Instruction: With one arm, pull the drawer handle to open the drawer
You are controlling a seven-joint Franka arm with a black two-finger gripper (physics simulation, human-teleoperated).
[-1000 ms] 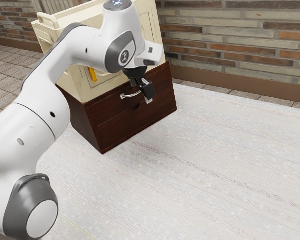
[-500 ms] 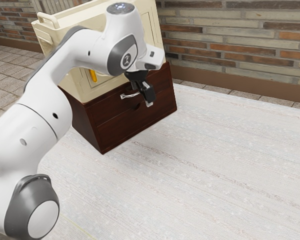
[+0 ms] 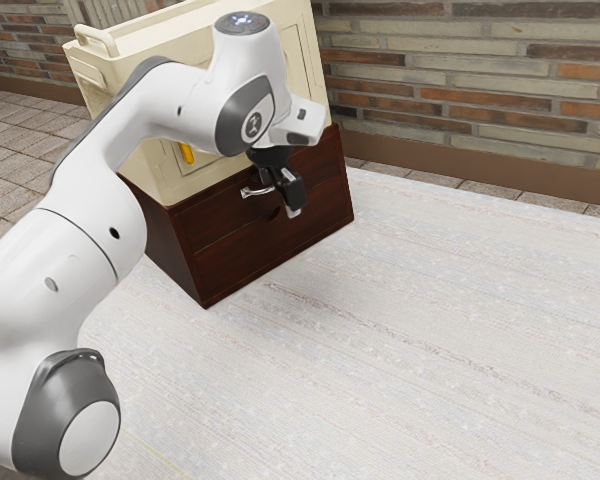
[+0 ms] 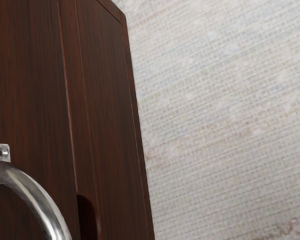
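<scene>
The dark red-brown drawer cabinet stands with its front panel flush, its drawer shut. My black gripper is at the upper part of that front, at the end of the silver handle toward the exterior view's right. Its fingers look spread apart, and their contact with the handle is hidden. From my hand, the curved metal handle and its screwed mount stand out on the wooden drawer front; part of the handle lies outside that view.
A cream cabinet with a yellow handle rests on top of the brown one, close behind my arm. The pale table surface spreads in front. A brick wall rises behind.
My hand has shifted slightly toward the exterior view's left and down, closer to the handle. The drawer and the cabinets have not moved.
</scene>
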